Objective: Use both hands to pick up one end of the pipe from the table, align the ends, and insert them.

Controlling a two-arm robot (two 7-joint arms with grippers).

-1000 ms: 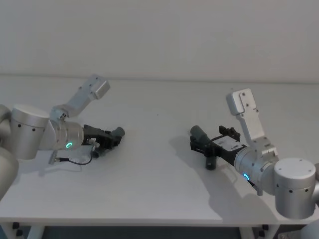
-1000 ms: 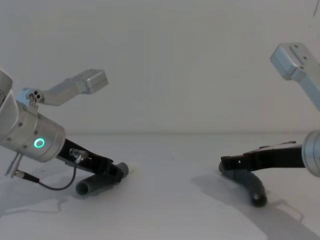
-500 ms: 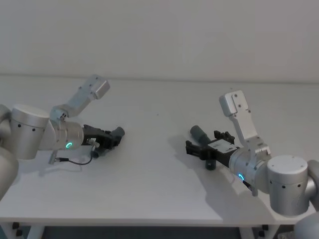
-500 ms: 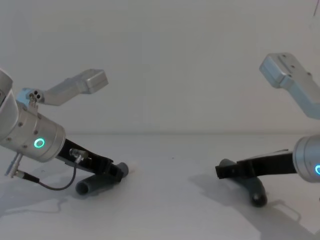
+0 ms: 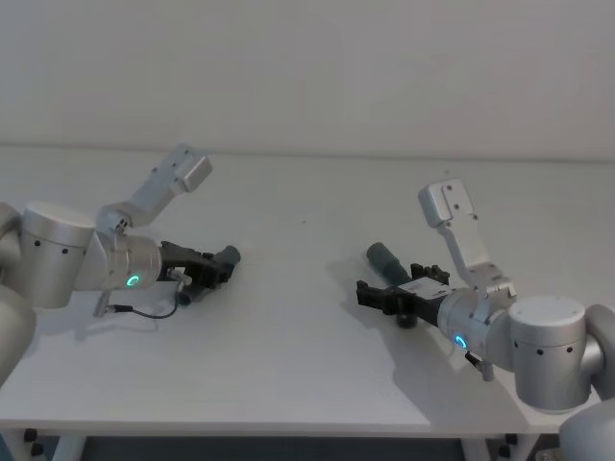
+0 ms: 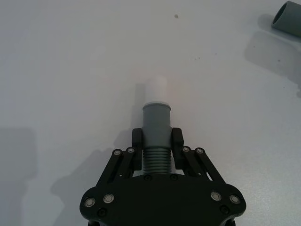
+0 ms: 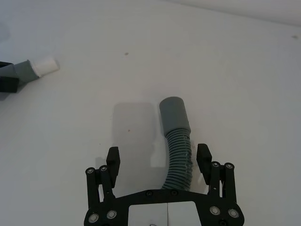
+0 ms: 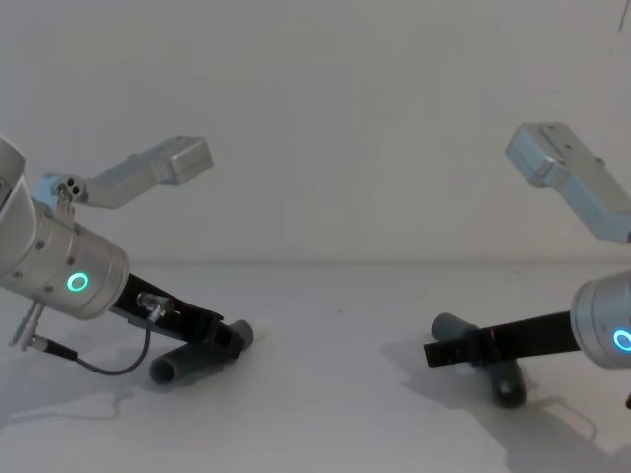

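My left gripper is shut on the ribbed neck of one dark grey pipe piece, whose white tip points ahead. In the head view that gripper and piece sit low over the table at the left; from the chest, its free end touches the surface. My right gripper is open, its fingers either side of the ribbed part of the other pipe piece, which lies on the table with its wide grey collar ahead. This gripper and piece are at the right.
A thin black cable loops from my left wrist back up to the gripper. A grey box-shaped link rises above each arm, the left and the right. Open white table lies between the two pipe pieces.
My right gripper has swung toward the middle and dropped lower over its pipe piece, leaving the collar in view behind it. The left arm and its piece have not moved.
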